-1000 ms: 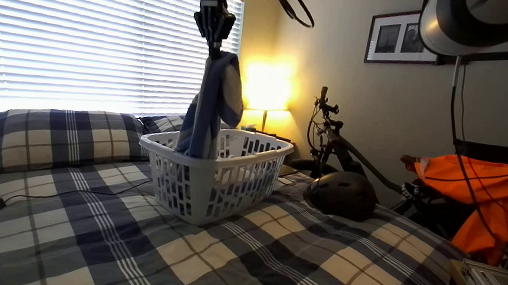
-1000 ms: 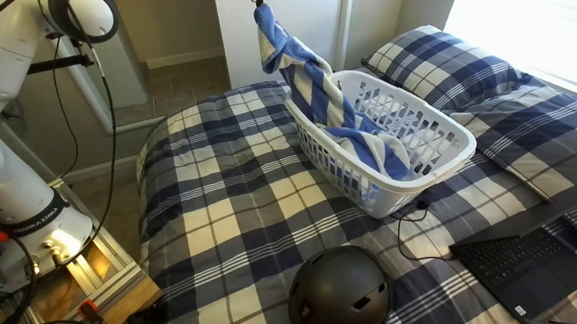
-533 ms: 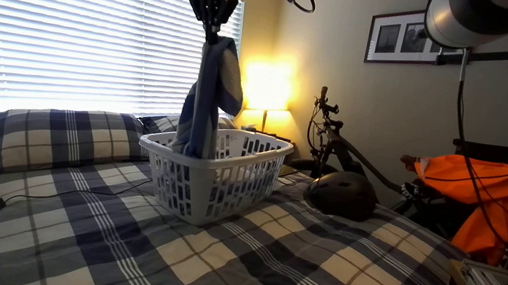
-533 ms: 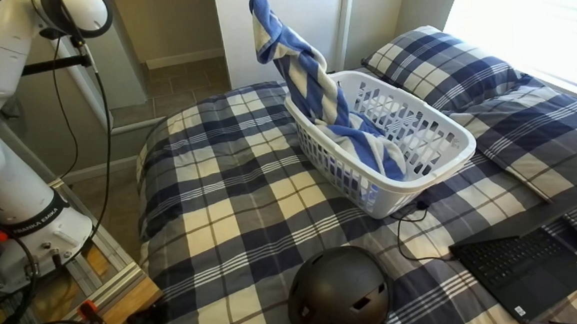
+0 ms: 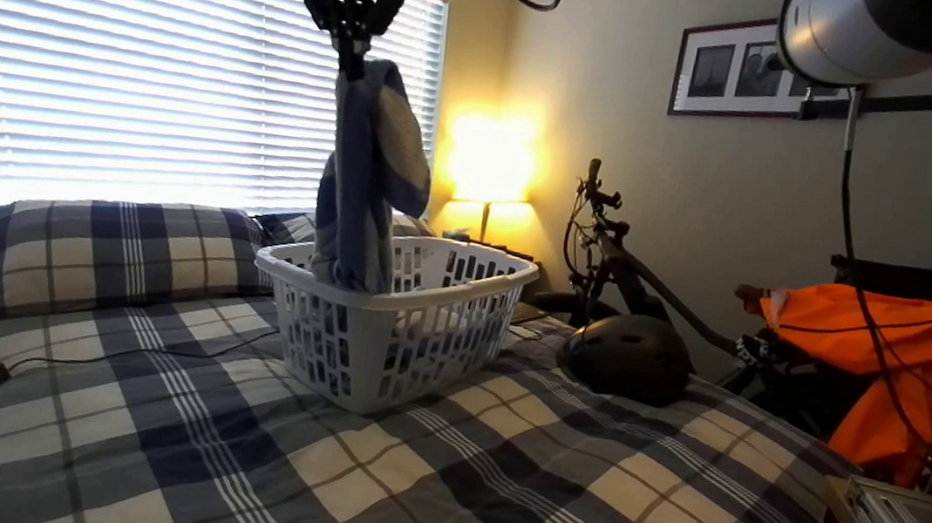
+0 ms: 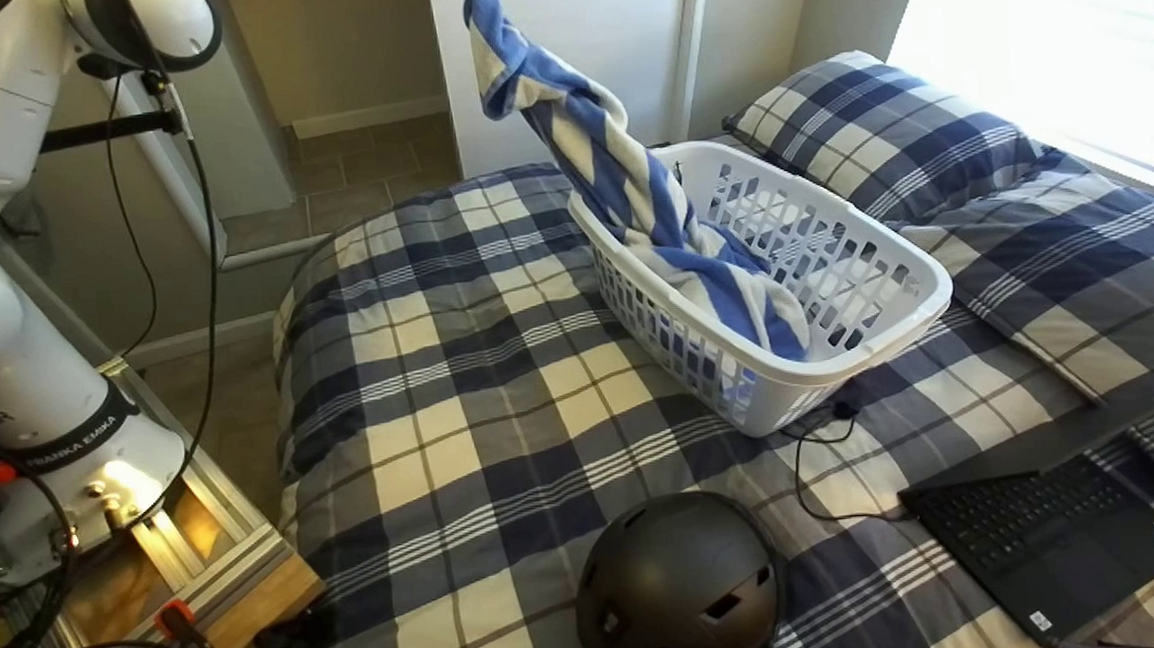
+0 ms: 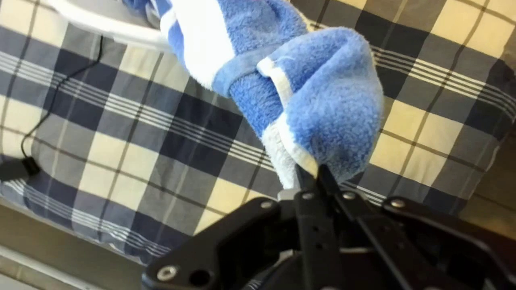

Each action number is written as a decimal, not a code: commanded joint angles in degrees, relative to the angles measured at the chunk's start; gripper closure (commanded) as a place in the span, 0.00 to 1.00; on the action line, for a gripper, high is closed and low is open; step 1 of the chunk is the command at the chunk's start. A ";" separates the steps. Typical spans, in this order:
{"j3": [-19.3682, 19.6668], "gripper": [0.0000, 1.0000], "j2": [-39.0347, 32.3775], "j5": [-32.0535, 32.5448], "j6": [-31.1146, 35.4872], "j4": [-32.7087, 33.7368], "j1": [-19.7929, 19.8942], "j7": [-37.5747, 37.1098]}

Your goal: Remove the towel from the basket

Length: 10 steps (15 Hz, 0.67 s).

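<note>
Towel (image 6: 617,166), its upper end pinched in the nearly closed tool (image 7: 313,175) and its lower folds lying in the basket (image 5: 370,347), would best be raised steadily until its tail hangs free, before any sideways pull that might drag or tip the basket.

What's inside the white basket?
The lower part of the striped towel, bunched along one long side of the white basket; its top end is pinched in the gripper. What, if anything, lies beneath the bunched part is covered.
</note>
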<state>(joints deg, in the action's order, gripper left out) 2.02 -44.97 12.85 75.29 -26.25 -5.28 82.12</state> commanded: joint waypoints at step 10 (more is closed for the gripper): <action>-5.01 0.99 5.30 0.41 -4.59 0.03 -20.30 14.96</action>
<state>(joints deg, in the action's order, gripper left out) -0.78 -42.22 13.15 72.34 -26.06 -23.85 91.75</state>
